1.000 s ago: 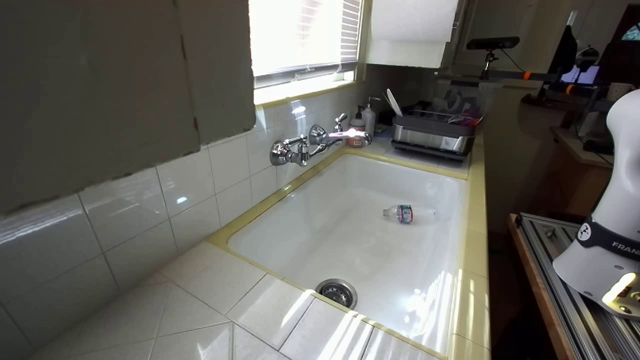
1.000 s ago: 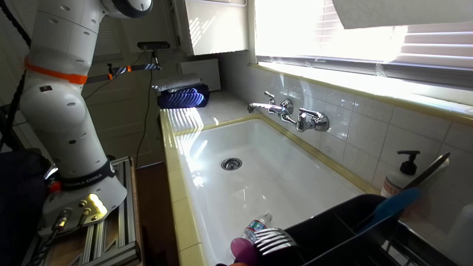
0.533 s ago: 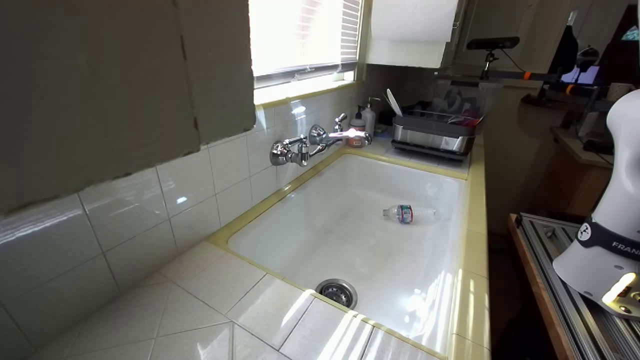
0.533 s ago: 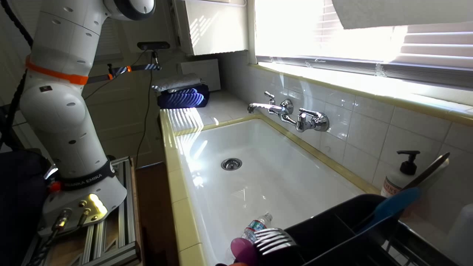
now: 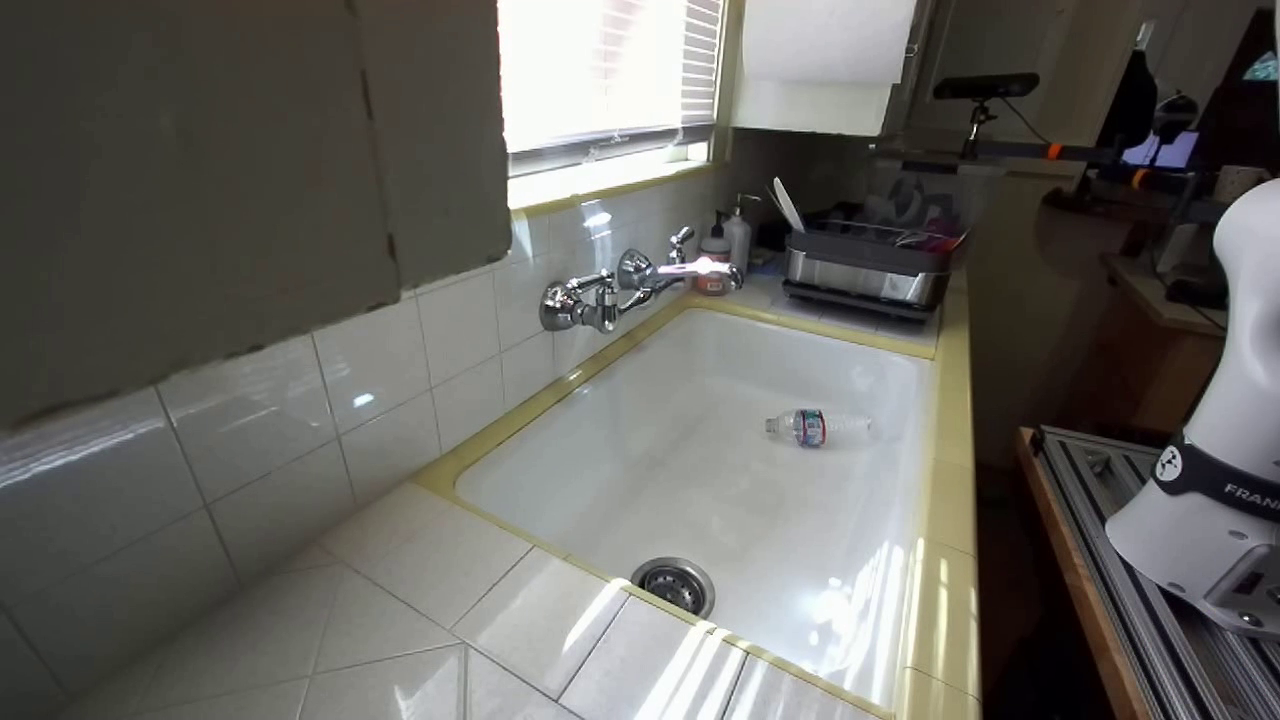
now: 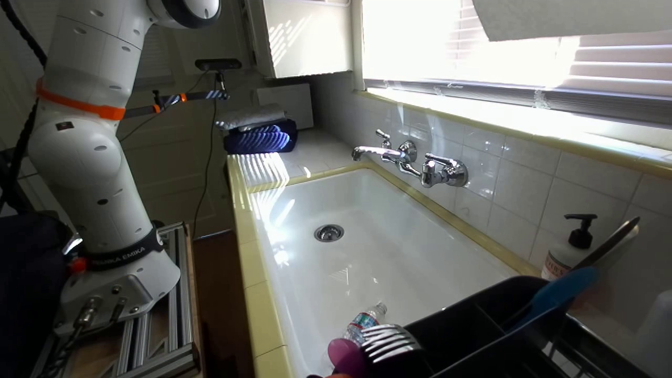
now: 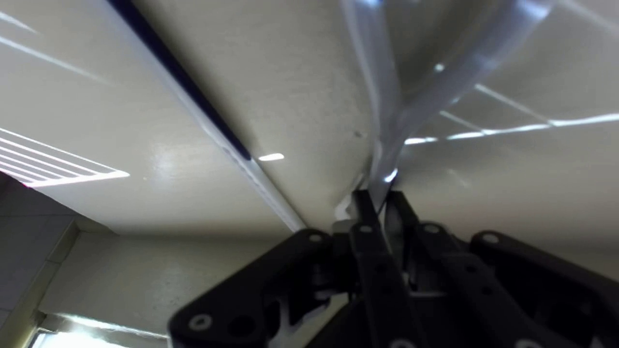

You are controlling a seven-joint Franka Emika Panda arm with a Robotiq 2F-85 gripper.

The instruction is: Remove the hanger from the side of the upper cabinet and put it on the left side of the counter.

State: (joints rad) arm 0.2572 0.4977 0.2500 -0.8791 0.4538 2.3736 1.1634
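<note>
In the wrist view my gripper [image 7: 379, 199] is shut on the pale hanger [image 7: 387, 140], at the stem where its two arms meet. The hanger's straight bar [image 7: 273, 191] slants over the white cabinet surface farther left. In an exterior view the sunlit side of the upper cabinet [image 6: 310, 42] shows, and the lower bar of the hanger [image 6: 336, 4] crosses it at the picture's top edge. Neither exterior view includes the gripper; how the hook end sits is hidden behind the fingers. The white-tiled counter [image 5: 420, 640] borders the sink, with its far end carrying folded cloths in an exterior view.
The sink [image 6: 367, 262] holds a clear plastic bottle [image 5: 815, 428]. A chrome faucet [image 5: 640, 285] projects from the tiled wall. Folded dark cloths [image 6: 262, 137] lie on the counter. A dish rack [image 5: 870, 265] and soap bottles [image 5: 725, 250] stand at the opposite end.
The arm has shifted slightly to the right in an exterior view. The hanger's lower bar has risen a little along the cabinet side. The yellow light on the robot's base has gone out.
</note>
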